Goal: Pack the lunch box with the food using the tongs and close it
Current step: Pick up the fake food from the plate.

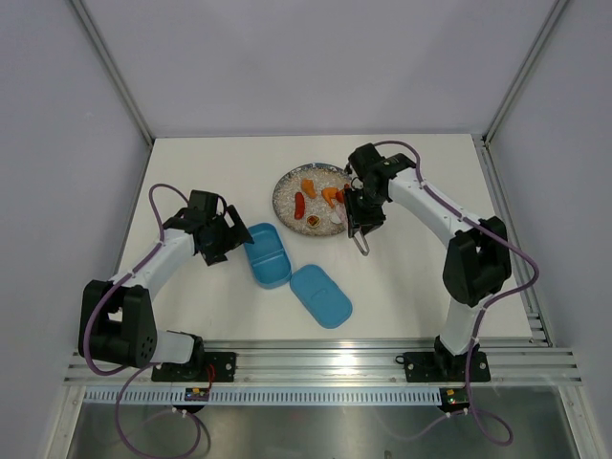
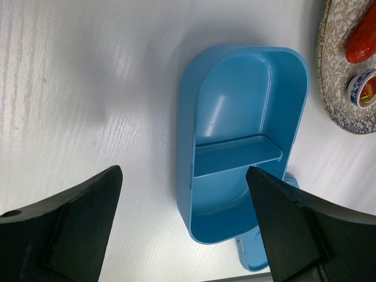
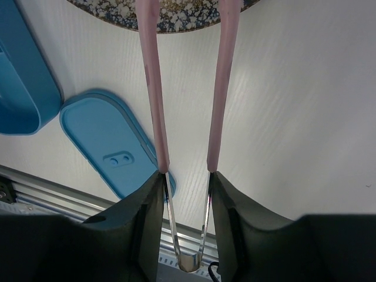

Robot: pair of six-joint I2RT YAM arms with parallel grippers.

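The blue lunch box (image 1: 268, 254) lies open on the table, its divider (image 2: 235, 154) across the middle and both compartments bare. The flat lid (image 1: 321, 295) rests beside it, toward the front. My left gripper (image 2: 183, 173) hangs open over the box's near end, holding nothing. My right gripper (image 3: 187, 173) is shut on the pink tongs (image 3: 220, 88), one finger on each arm. The arms spread apart and reach over the plate; their tips are out of view. The food, a red sausage (image 1: 300, 205), orange chunks (image 1: 330, 194) and a white ball (image 1: 337, 218), sits on the plate.
The round speckled plate (image 1: 282, 201) stands behind the box, and its edge shows in the left wrist view as the plate rim (image 2: 335, 88), with a small cup (image 2: 364, 88) on it. An aluminium rail (image 1: 316, 363) runs along the table's front edge.
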